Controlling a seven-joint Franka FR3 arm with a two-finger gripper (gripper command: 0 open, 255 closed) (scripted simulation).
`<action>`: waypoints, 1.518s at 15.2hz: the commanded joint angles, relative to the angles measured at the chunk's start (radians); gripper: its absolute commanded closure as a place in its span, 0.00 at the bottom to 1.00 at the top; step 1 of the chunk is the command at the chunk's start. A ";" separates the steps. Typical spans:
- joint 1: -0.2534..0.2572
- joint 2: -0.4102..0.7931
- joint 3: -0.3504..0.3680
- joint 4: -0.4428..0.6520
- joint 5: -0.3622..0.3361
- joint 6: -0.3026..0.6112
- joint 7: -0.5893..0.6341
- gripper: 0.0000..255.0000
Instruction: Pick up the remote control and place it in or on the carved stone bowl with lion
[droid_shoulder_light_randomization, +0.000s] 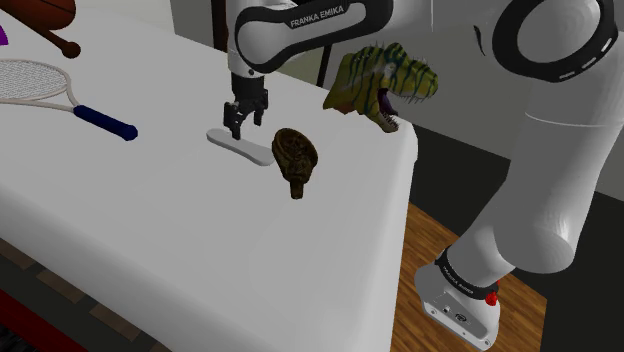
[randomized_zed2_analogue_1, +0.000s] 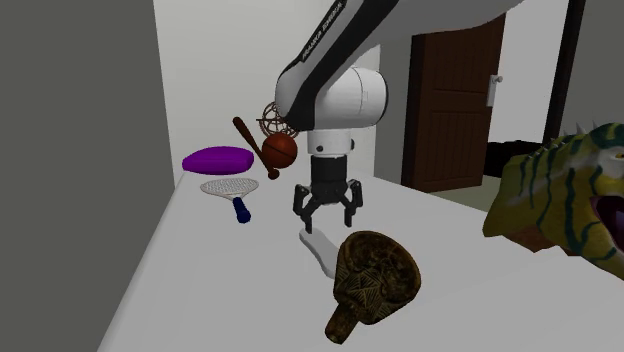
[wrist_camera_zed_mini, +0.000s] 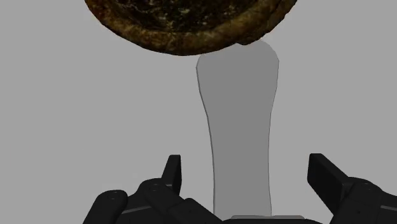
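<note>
Remote (droid_shoulder_light_randomization: 248, 151): flat pale slab, probably light, stiff and slick, lying directly beneath the open, empty claw (randomized_zed2_analogue_1: 325, 224); best pinched across its narrow sides.

overall light: i see soft, even light at moderate brightness in all three views.
table (droid_shoulder_light_randomization: 150, 230): brightest toward its far side in the shoulder view, greying toward the near corner.
arm (randomized_zed2_analogue_1: 345, 95): a gentle sheen on its white shell.
wrist view: flat grey; the remote control (wrist_camera_zed_mini: 242, 140) reads a shade darker than the surface.
bowl (wrist_camera_zed_mini: 184, 25): dark, mottled brown.
</note>
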 joint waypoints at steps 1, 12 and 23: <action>0.018 0.072 -0.001 0.072 -0.022 -0.007 0.006 0.00; 0.020 0.112 -0.008 0.028 -0.034 0.077 0.014 0.00; 0.020 0.112 -0.008 0.028 -0.034 0.077 0.014 1.00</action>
